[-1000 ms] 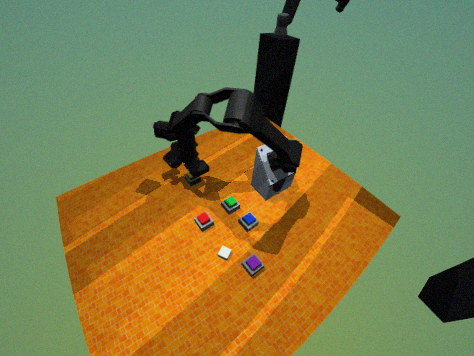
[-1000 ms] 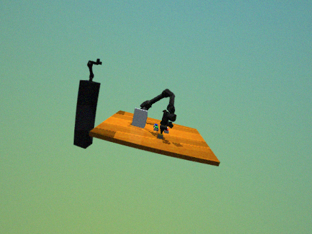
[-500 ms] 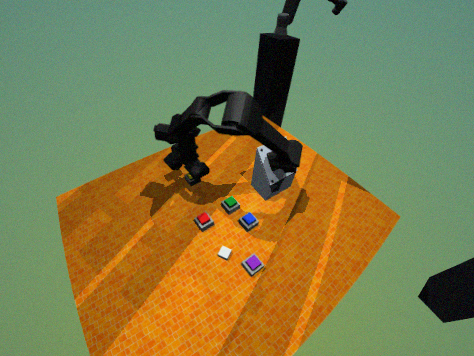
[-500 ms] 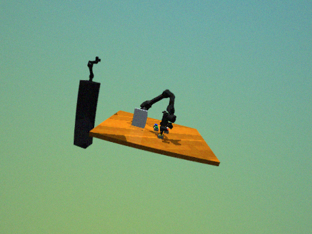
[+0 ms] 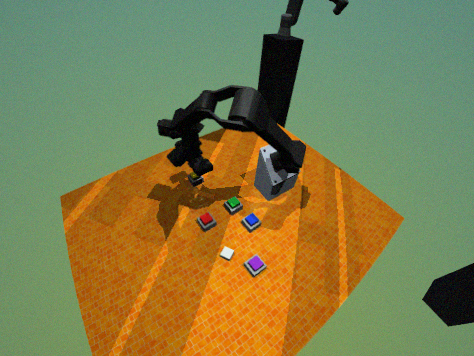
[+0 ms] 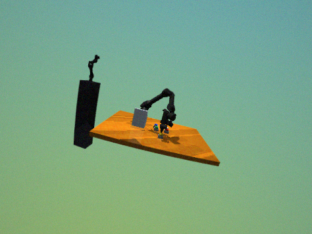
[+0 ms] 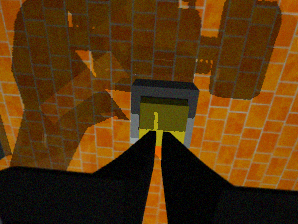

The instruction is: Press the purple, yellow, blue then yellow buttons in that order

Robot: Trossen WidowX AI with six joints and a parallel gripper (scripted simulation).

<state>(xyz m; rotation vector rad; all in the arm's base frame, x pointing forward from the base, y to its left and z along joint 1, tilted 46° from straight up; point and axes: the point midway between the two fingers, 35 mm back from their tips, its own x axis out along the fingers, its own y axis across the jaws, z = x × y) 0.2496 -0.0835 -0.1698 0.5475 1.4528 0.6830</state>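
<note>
backdrop: green-teal gradient | surface: orange tiled board [image 5: 125, 280] | black pillar [image 5: 279, 75]

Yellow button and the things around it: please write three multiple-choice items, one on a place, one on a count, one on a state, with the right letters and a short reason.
1. Where are the pincer tips?
A. at the yellow button
B. over the purple button
C. beside the white block

2. How many buttons are on the board?
A. three
B. five
C. seven

3. How is the pincer?
A. wide open
B. shut, holding nothing
C. shut on a block

Answers:
1 A: the pincer meets the near edge of the yellow button.
2 B: yellow, green, red, blue, purple.
3 B: the fingers stand nearly together, and the white block lies apart.
</note>
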